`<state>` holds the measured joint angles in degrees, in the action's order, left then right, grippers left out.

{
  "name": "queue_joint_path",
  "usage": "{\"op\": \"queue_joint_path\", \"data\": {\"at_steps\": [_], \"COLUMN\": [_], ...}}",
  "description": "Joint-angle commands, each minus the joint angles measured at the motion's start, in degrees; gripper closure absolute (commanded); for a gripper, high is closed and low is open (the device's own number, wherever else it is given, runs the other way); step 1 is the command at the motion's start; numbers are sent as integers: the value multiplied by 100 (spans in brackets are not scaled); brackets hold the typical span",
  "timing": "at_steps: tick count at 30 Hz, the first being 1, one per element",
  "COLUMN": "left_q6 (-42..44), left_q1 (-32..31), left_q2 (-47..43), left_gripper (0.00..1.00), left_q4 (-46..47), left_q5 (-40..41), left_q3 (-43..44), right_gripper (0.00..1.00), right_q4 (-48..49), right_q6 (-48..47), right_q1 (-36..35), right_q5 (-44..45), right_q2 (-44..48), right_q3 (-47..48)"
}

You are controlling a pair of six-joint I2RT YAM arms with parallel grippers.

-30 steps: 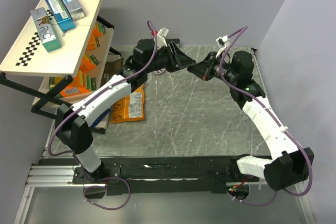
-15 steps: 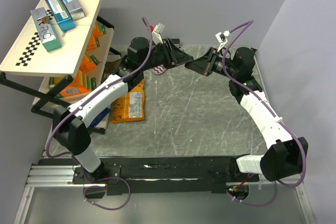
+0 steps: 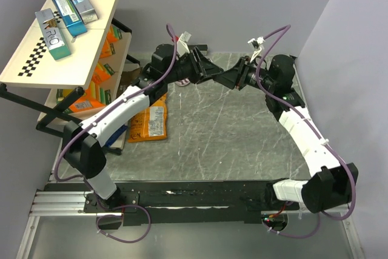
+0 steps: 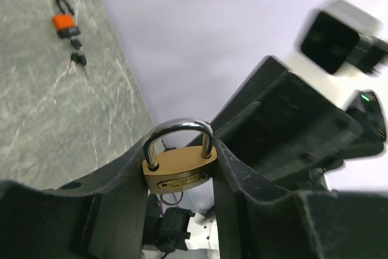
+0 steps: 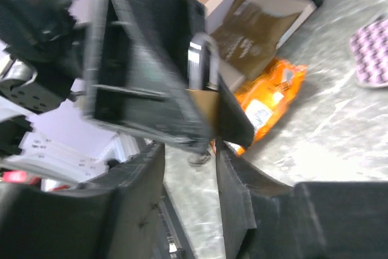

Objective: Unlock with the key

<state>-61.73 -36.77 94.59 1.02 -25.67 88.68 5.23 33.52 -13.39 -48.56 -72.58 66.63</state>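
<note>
Near the table (image 4: 36,113) edge that meets the wall, a key (image 4: 77,60) lies flat as a small dark cluster, just beside the body of an orange padlock (image 4: 63,21). Its long axis runs roughly in line with that padlock and along the edge, trailing away from the shackle end. It is too small to tell which end is the blade.

Only the left wrist view shows that key. The top view does not make it out, and the right wrist view shows another, on a ring under the brass padlock.

The left gripper (image 4: 180,153) hangs above the far part of the table, its fingers clamped on the sides of a brass padlock (image 4: 179,171). The shackle stands out past the fingertips with both legs seated in the body.

In the top view the right gripper (image 3: 232,79) meets the left gripper almost tip to tip. The padlock itself is hidden there.

The right wrist view shows the right gripper's fingers (image 5: 233,180) standing apart with nothing between them. They are aimed at the padlock's edge and just short of it. An orange packet (image 5: 270,95) lies on the table behind.
</note>
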Motion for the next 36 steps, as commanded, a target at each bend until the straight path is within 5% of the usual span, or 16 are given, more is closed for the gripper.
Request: {"op": "queue_joint_path", "data": {"at_steps": [1, 11, 19, 27, 36], "left_q6": [-270, 152, 1567, 409, 162], "left_q1": [65, 302, 311, 311, 302], "left_q2": [244, 210, -360, -1003, -1092], "left_gripper": [99, 99, 99, 99, 99], "left_q4": [-399, 46, 557, 2050, 1911], "left_q5": [-17, -482, -3175, -4754, -5404], "left_q3": [52, -237, -826, -1775, -1758], "right_gripper": [49, 37, 22, 23, 23], "right_q4": [-13, -339, -461, -139, 468], "right_q6": [-486, -522, -714, -260, 250], "right_q1": [-24, 451, 522, 390, -313], "right_q5": [311, 155, -1146, -2183, -2430], "right_q2": [691, 1396, 737, 227, -55], "right_q3": [-78, -441, 569, 790, 773]}}
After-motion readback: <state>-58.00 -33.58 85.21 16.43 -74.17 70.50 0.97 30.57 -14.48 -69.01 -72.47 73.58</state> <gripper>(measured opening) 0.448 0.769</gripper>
